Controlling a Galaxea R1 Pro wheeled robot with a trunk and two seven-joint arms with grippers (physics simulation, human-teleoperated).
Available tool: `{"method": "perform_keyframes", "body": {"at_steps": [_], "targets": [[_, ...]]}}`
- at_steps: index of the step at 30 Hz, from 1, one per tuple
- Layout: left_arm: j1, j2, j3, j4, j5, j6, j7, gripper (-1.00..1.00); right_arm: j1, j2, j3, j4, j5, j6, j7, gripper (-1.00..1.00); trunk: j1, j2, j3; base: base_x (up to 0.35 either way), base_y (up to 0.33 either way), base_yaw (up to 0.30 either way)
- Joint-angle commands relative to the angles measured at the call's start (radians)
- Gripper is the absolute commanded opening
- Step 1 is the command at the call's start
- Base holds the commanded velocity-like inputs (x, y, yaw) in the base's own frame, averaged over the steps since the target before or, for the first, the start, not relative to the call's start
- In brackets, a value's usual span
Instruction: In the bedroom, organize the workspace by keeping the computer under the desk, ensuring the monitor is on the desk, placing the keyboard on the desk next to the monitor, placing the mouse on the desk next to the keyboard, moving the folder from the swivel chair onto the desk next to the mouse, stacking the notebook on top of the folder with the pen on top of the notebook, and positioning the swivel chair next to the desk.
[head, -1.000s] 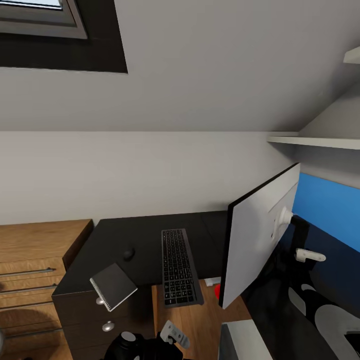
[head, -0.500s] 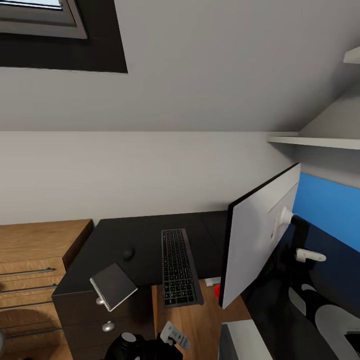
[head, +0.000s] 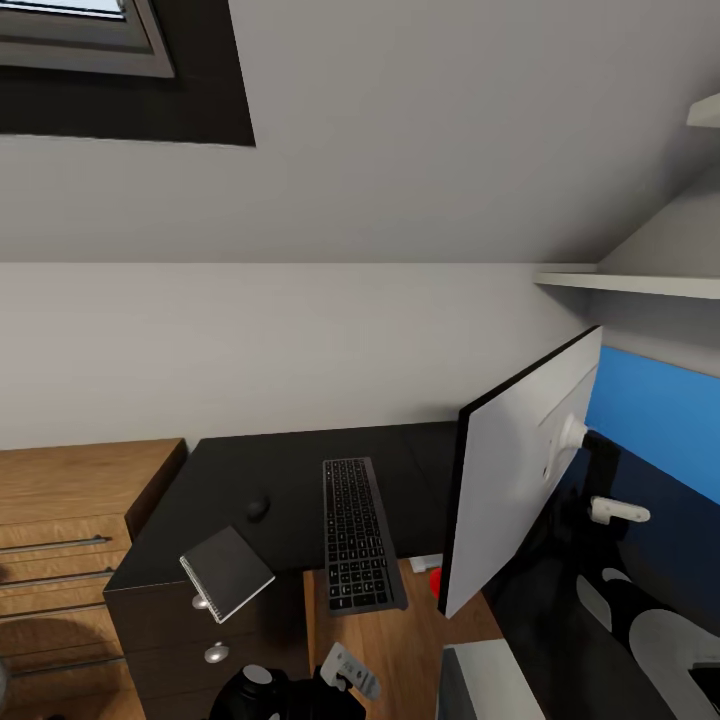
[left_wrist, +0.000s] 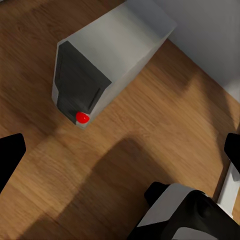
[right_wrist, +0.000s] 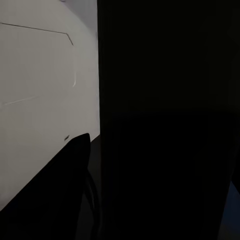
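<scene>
The monitor (head: 515, 480) hangs tilted over the tabletop (head: 290, 490), beside the keyboard (head: 355, 530), mouse (head: 257, 507) and overhanging notebook (head: 227, 572). Computer (left_wrist: 105, 60) on the floor. Left claw (left_wrist: 120, 150) spread, empty; right claw's state I cannot tell. The monitor has shifted slightly right.

Between the earlier frames and now I note one change: the wide thin black-edged monitor with pale grey back (head: 515, 480) sits fractionally further right and is tilted above the desk.

Pale grey back of the monitor (right_wrist: 40, 95) close up, beside a broad black, featureless area.
</scene>
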Motion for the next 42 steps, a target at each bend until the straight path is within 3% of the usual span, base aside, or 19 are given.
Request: {"method": "perform_keyframes", "body": {"at_steps": [1,42], "targets": [[-0.001,0.001,-0.001,-0.001,0.007,0.007,0.002,1.00,-0.001,0.000,0.000,0.000,-0.004,-0.002,-0.004,-1.00,0.000,-0.001,-0.001,0.000,0.000,0.000],[-0.001,-0.007,-0.001,0.000,0.007,0.008,0.002,1.00,0.001,0.003,0.002,0.002,0.000,0.002,-0.004,-1.00,0.000,-0.001,-0.001,-0.019,0.000,0.000]]}}
